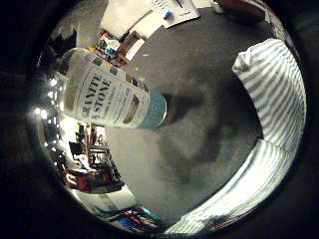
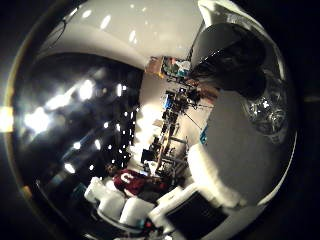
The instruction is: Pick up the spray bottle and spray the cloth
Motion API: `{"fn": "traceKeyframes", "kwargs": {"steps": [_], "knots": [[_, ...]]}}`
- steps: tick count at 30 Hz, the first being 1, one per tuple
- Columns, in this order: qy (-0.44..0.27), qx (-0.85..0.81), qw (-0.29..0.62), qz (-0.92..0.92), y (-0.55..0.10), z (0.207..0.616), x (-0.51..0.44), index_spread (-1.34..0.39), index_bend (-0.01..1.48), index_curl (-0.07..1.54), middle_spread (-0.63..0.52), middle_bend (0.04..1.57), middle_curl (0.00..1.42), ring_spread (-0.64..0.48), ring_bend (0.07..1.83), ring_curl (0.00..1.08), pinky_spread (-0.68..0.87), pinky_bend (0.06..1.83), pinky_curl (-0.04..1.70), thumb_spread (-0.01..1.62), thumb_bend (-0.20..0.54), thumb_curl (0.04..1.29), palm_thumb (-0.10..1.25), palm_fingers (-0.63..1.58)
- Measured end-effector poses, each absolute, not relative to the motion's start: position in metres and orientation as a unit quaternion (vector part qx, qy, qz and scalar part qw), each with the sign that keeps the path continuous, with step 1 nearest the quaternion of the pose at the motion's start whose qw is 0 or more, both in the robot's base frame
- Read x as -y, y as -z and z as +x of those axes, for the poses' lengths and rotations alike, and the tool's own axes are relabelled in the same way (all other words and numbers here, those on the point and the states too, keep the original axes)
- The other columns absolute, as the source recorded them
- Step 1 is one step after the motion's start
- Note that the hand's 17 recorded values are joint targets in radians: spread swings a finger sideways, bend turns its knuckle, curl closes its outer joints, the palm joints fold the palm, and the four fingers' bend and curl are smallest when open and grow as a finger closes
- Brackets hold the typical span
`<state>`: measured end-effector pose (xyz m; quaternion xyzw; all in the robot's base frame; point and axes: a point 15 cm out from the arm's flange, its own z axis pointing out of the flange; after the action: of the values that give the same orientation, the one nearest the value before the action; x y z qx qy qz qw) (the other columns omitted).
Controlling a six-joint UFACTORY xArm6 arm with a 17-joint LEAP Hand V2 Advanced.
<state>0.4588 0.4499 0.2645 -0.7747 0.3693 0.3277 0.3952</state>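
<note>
Closing in on the spray bottle [image 1: 107, 94], which stands on the grey tabletop [image 1: 199, 64].

The bottle fills much of the little-finger-side view, so the palm is close beside its labelled body; in the other view its neck and trigger head loom near. The striped cloth [image 1: 276, 89] lies on the same tabletop, apart from the bottle, probably left clear as the spraying target. White parts of the hand [image 2: 135, 205] show, but whether the fingers are spread or curled I cannot tell.
</note>
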Motion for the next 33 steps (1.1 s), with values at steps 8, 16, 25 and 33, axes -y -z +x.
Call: {"fn": "traceKeyframes", "kwargs": {"steps": [8, 16, 25, 33], "knots": [[-0.299, -0.373, 0.399, -0.783, -0.286, 0.465, -0.417, -0.28, 0.18, 0.38, 0.09, 0.28, 0.32, 0.15, 0.45, 0.26, 0.40, 0.35, 0.56, 1.13, -0.018, 0.48, 0.72, 0.06], [-0.234, -0.385, 0.370, -0.812, -0.286, 0.446, -0.359, -0.27, 0.18, 0.34, 0.10, 0.21, 0.33, 0.16, 0.35, 0.24, 0.39, 0.31, 0.44, 1.13, -0.019, 0.45, 0.75, 0.14], [-0.176, -0.425, 0.352, -0.815, -0.294, 0.428, -0.256, -0.26, 0.18, 0.34, 0.07, 0.20, 0.34, 0.16, 0.27, 0.23, 0.40, 0.26, 0.37, 1.13, -0.020, 0.44, 0.73, 0.25], [-0.117, -0.471, 0.338, -0.807, -0.299, 0.423, -0.171, -0.26, 0.18, 0.35, 0.05, 0.20, 0.34, 0.15, 0.23, 0.23, 0.39, 0.22, 0.33, 1.12, -0.019, 0.44, 0.74, 0.33]]}}
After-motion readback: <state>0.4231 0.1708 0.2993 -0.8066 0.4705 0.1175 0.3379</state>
